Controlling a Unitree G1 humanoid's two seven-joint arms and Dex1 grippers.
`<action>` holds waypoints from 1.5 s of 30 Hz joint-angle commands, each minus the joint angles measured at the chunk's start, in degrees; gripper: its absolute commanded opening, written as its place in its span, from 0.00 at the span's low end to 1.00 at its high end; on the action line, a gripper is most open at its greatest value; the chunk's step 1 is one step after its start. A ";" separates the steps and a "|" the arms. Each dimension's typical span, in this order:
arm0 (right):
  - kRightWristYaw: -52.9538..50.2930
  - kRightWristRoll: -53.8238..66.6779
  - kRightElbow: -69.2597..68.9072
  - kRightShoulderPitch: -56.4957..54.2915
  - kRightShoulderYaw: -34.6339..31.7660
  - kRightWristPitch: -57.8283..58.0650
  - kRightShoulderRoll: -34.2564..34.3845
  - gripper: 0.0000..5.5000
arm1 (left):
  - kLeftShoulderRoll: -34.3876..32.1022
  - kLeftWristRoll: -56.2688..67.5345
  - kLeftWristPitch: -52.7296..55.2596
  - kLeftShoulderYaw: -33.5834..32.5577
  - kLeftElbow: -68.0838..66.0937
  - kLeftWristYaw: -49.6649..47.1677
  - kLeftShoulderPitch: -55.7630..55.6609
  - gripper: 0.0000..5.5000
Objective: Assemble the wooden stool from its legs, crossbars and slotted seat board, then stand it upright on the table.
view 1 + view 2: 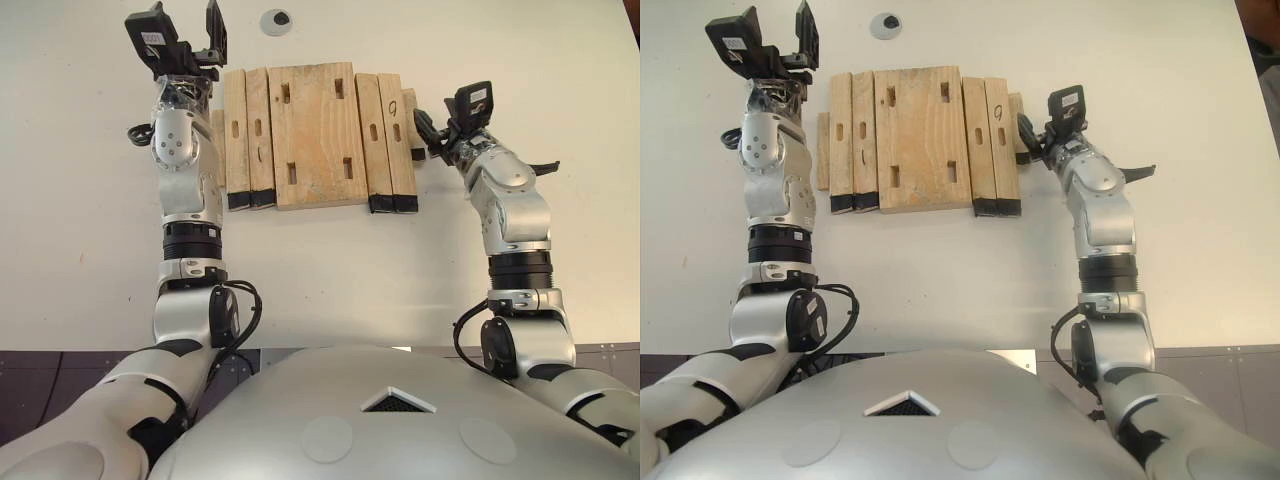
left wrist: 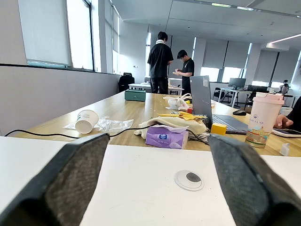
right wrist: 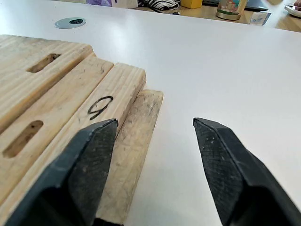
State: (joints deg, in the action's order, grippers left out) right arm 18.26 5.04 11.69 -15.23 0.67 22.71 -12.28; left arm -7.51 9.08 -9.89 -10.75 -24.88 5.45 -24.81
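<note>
Pale wooden stool parts: seven unassembled pieces lying flat in one row on the white table.

One wide seat board with four slots sits in the middle. Left pair of slotted legs with black ends lies against its left edge; right pair of the same legs lies against its right edge. One thin plain left crossbar is outermost, partly behind the left arm. One right crossbar is outermost on the other side. Left gripper is past the row's far left corner, black fingers spread wide, holding nothing. Right gripper is low beside the right crossbar, fingers spread, one at the crossbar and one over bare table; contact cannot be told. One small round grey disc lies beyond the boards.
</note>
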 commanded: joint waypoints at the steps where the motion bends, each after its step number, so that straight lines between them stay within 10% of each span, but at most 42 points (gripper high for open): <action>1: 1.67 -0.68 -0.70 1.66 1.78 2.41 -1.43 0.54 | 0.13 -0.24 1.20 0.17 0.26 -0.38 0.51 0.70; 30: 2.04 0.04 -3.84 3.04 1.63 12.59 -4.73 0.54 | 0.70 -0.27 1.85 -0.23 0.47 -0.75 1.16 0.70; 45: 1.14 2.99 -4.78 2.19 -1.78 7.67 -2.77 0.24 | 2.05 2.65 8.50 2.00 6.13 2.31 0.34 0.70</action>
State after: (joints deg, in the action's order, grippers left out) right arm 20.60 6.93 7.31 -12.89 1.40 33.07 -16.22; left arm -6.12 11.02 -4.00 -9.72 -21.36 6.75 -24.00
